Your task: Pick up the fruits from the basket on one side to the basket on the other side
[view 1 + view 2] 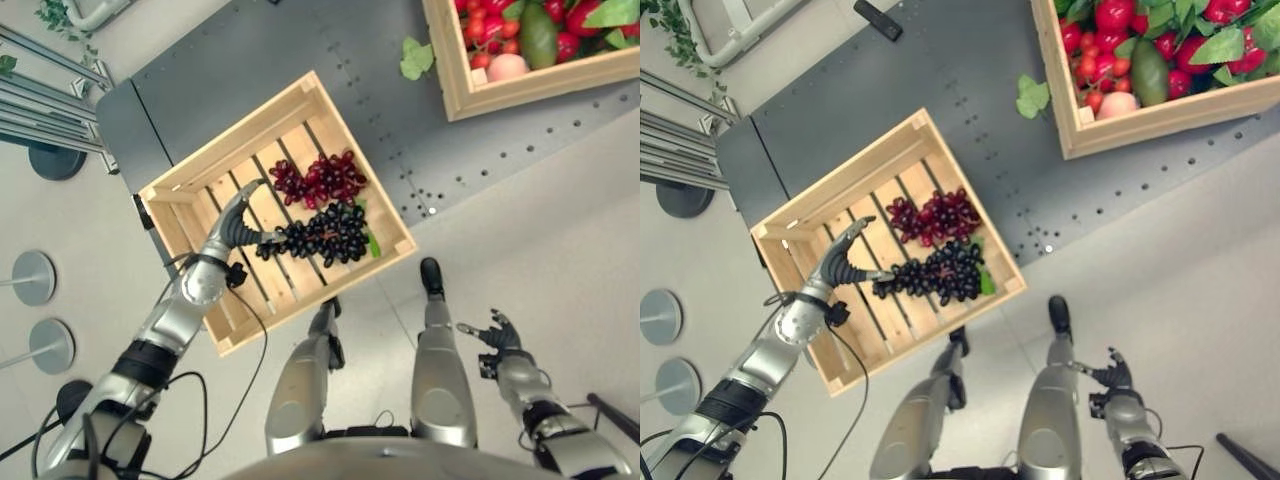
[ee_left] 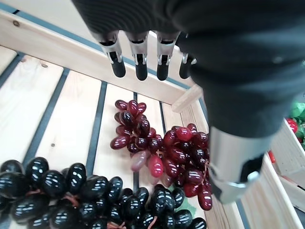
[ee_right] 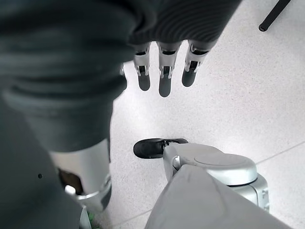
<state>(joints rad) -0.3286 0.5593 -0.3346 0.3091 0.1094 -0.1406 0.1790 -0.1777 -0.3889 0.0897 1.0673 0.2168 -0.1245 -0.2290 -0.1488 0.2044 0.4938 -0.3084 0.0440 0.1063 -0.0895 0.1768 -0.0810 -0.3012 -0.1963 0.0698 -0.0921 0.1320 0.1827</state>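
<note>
A: Where does the left hand point(image 1: 238, 222) stand?

B: Over the slatted crate point(image 1: 183, 181), fingers point(image 2: 139, 61) straight and released, holding nothing. Its thumb reaches toward the near end of the black grapes point(image 1: 320, 234), which lie just below the fingertips. I cannot tell whether the thumb touches them.

A: And the red grapes point(image 1: 322, 179)?

B: Just past the black bunch, touching it, between the fingertips and the crate's far wall. Both bunches rest on the slats.

A: The right hand point(image 1: 499, 333)?

B: Low at the robot's side over the floor, fingers point(image 3: 164, 72) relaxed and open, empty.

A: Where are the other fruits?

B: In the second crate point(image 1: 470, 92), well apart from either hand.

A: How would the black grapes handle?

B: My guess: light, but floppy. The glossy skins look slippery, and single grapes may roll or pull off if pinched. A bunch sags when lifted by one end.

A: So where to grip?

B: Probably at the tapered end nearest the thumb, or around the thick middle with fingers wrapped under it, squeezing gently.
</note>
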